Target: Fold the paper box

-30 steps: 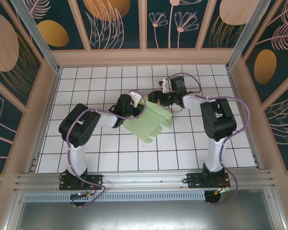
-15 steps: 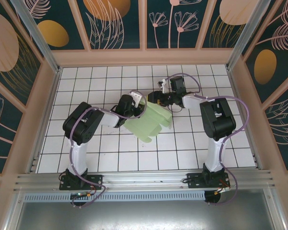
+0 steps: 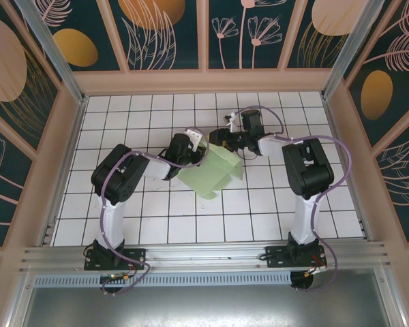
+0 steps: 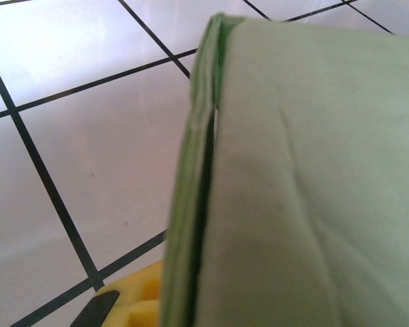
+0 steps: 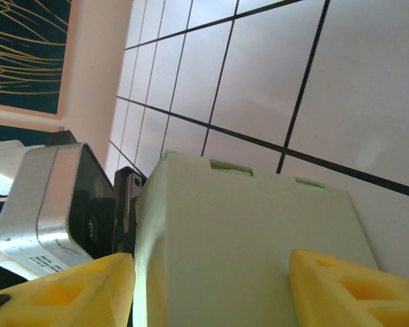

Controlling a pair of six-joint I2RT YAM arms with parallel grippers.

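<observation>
Firmness counts: the left claw (image 3: 196, 154), pinched shut on the doubled edge of the paper box (image 3: 215, 176), should press that crease flat. The right claw (image 3: 218, 139), jaws apart astride the box, should steady it squarely.

A white table (image 3: 157, 225) ruled in black squares is enclosed by dark walls (image 3: 170, 54) painted with what may be leaves and discs.

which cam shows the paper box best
Top external: most of the paper box shows there, with most of its outline. Left wrist gives a close-up of one folded edge; right wrist gives one panel with two tabs at its far edge.
</observation>
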